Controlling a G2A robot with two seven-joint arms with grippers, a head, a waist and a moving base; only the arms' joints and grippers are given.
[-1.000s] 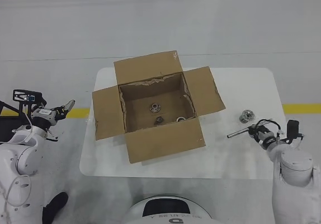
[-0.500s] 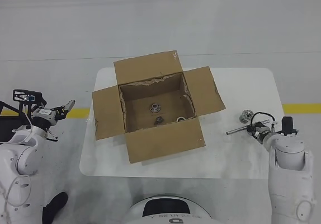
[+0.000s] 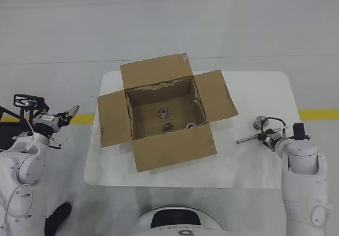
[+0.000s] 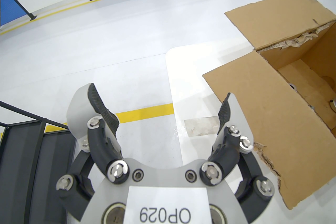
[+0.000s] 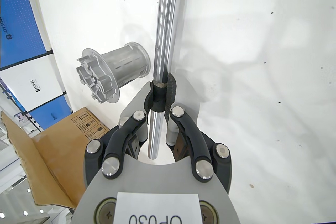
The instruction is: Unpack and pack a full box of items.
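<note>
Table [image 3: 258, 88] seen from overhead, farther off, box [image 3: 172, 147] shared with the oblique left wrist view, table faced closely from the right wrist.

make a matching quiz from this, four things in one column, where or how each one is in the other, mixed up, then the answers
1 metal rod
2 flanged cylinder
3 cardboard box
4 left gripper

A open, off past the table's edge
B upright on the table, ungripped
C flaps spread, small parts inside
D clamped in the right gripper

Pairs: 1-D, 2-B, 3-C, 4-A
</note>
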